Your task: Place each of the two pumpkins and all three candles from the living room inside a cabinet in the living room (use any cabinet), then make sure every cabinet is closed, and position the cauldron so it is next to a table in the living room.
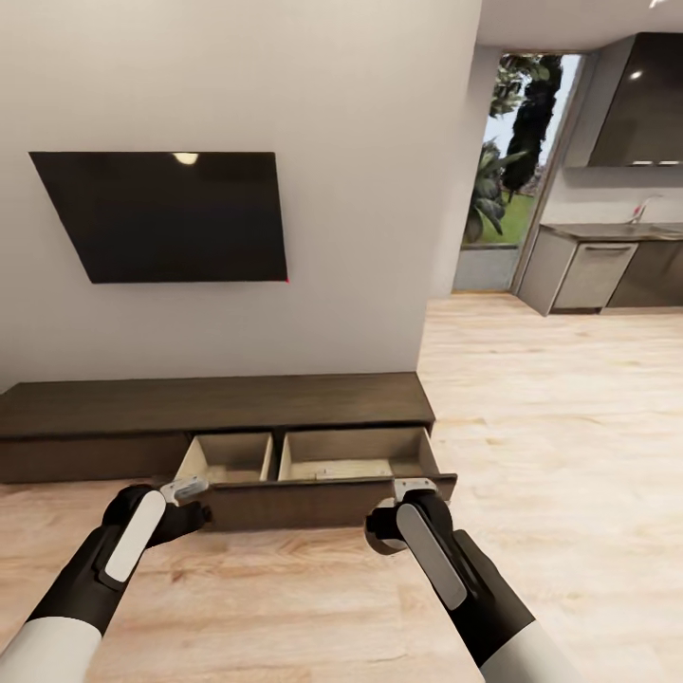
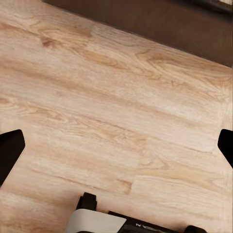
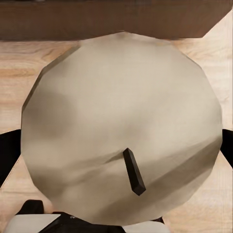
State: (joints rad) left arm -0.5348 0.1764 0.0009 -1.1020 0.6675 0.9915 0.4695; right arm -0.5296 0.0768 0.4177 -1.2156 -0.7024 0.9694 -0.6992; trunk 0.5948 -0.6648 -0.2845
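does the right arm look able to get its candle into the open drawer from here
Probably yes. The right gripper is shut on the candle just in front of the drawer, which stands pulled out of the cabinet with its right compartment open; nothing shows in between, though the arm must lift over the drawer front.

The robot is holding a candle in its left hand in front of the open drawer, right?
Not quite. The candle is in the right gripper, not the left; the right wrist view shows it between the jaws. The left gripper has only bare floor between its jaws. The rest is right: the cabinet drawer stands open in front.
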